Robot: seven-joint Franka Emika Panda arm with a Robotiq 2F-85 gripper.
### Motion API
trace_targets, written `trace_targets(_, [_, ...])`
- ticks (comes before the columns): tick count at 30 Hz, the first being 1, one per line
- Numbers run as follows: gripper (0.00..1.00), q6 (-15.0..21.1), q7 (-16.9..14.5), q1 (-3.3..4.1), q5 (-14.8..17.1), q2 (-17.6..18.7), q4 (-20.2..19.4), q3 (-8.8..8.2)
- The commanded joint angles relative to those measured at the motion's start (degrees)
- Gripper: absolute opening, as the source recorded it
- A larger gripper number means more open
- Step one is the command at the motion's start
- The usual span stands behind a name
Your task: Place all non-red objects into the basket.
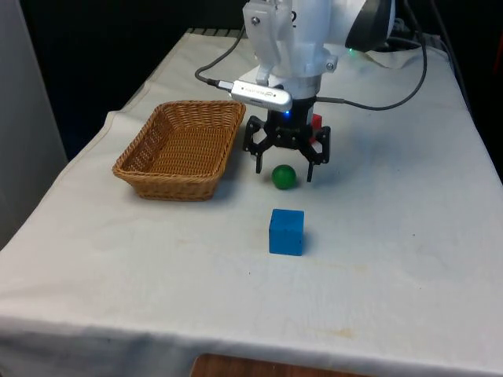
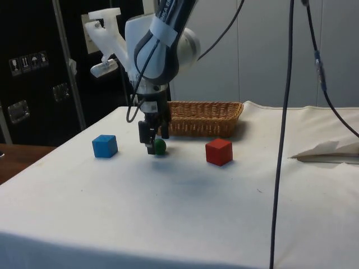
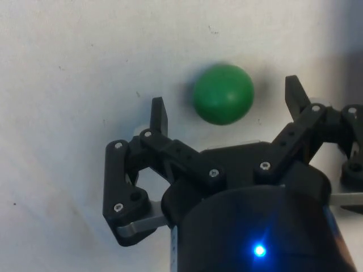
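A green ball [image 1: 284,177] [image 2: 160,147] [image 3: 223,93] rests on the white cloth. My gripper [image 1: 284,168] [image 2: 155,143] [image 3: 226,105] stands open low over the cloth, one finger on each side of the ball, neither touching it. A blue cube [image 1: 286,232] [image 2: 105,145] sits nearer the table's front edge. A red cube [image 2: 219,152] [image 1: 317,121] lies behind the gripper, mostly hidden by it in the front view. The wicker basket [image 1: 137,161] [image 2: 205,119] stands at the front view's left, with nothing in it.
Black cables [image 1: 385,102] trail over the cloth behind the arm. A fold of cloth [image 2: 328,150] lies at the side view's right.
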Motion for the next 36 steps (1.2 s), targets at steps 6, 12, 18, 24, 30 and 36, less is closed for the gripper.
trace_targets(6, [1.00,0.0,-0.5,-0.40,0.3,0.0,0.2,0.23])
trace_targets(12, [1.00,-0.2,-0.5,-0.46,0.3,-0.2,0.1,0.06])
trace_targets(18, [1.00,-0.1,-0.3,-0.34,0.2,-0.2,0.0,-0.17])
trace_targets(24, [0.68,-0.1,-0.1,-0.17,0.0,-0.1,0.1,-0.29])
trace_targets(30, [0.03,-0.1,-0.1,-0.11,0.0,-0.1,0.1,-0.34])
trace_targets(36, [0.00,0.0,0.0,-0.11,-0.1,-0.1,0.1,-0.40])
